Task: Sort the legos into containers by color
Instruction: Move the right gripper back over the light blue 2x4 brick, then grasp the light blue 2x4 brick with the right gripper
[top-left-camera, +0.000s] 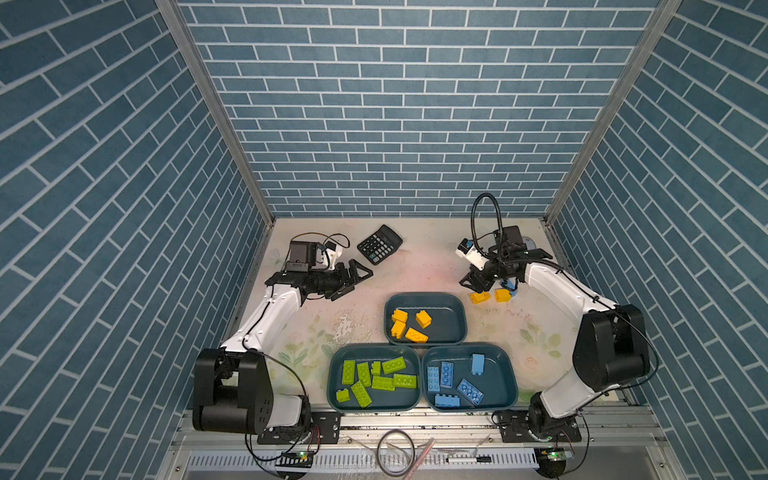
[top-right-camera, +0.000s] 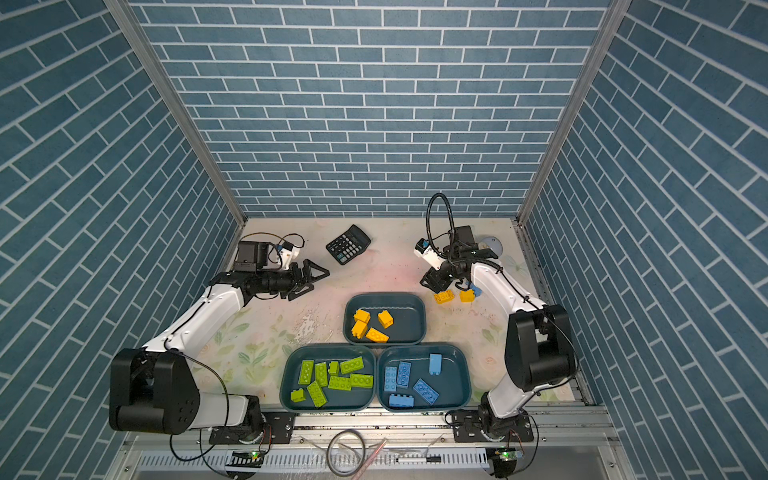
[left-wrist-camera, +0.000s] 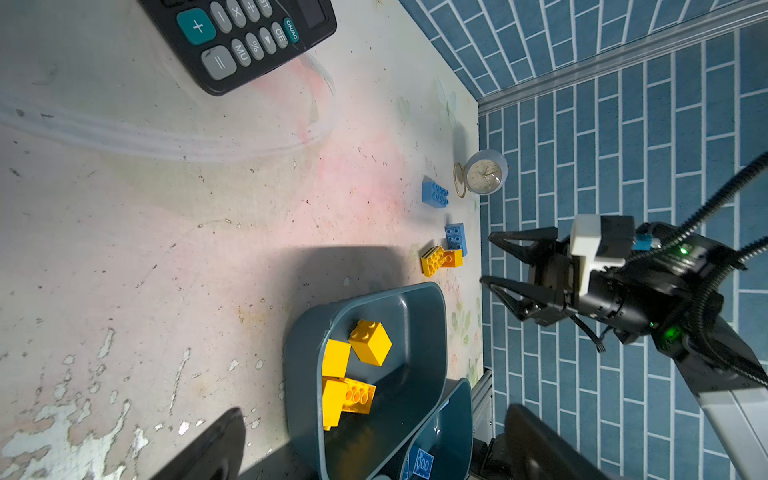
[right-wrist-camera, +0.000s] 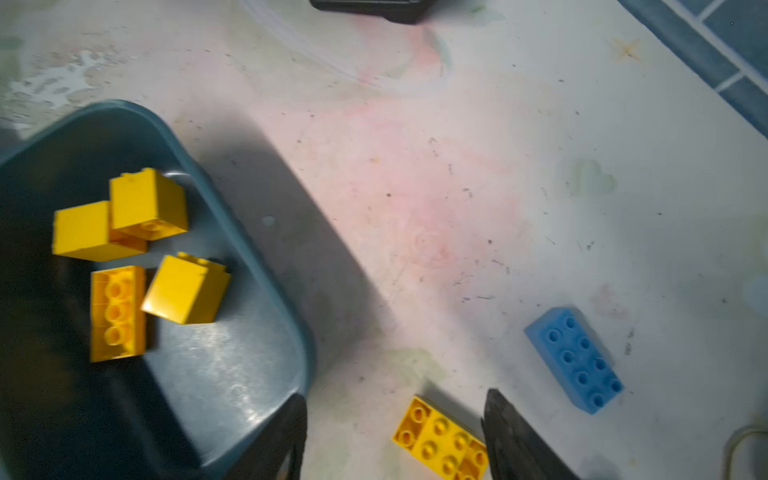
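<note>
As our right gripper (right-wrist-camera: 395, 398) hangs, jaws apart, above the yellow brick (right-wrist-camera: 430, 436), we risk clipping its neighbour (right-wrist-camera: 473, 460) — skewing both.

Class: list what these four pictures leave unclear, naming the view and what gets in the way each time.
- Loose blue bricks: both top views, mostly behind the right arm.
- Clock: top views, partly behind that arm; hands too small to read in the left wrist view.
- Calculator: left wrist view, mostly cut off by the frame edge.
- Loose yellow bricks: right wrist view, cut off by the frame edge.
</note>
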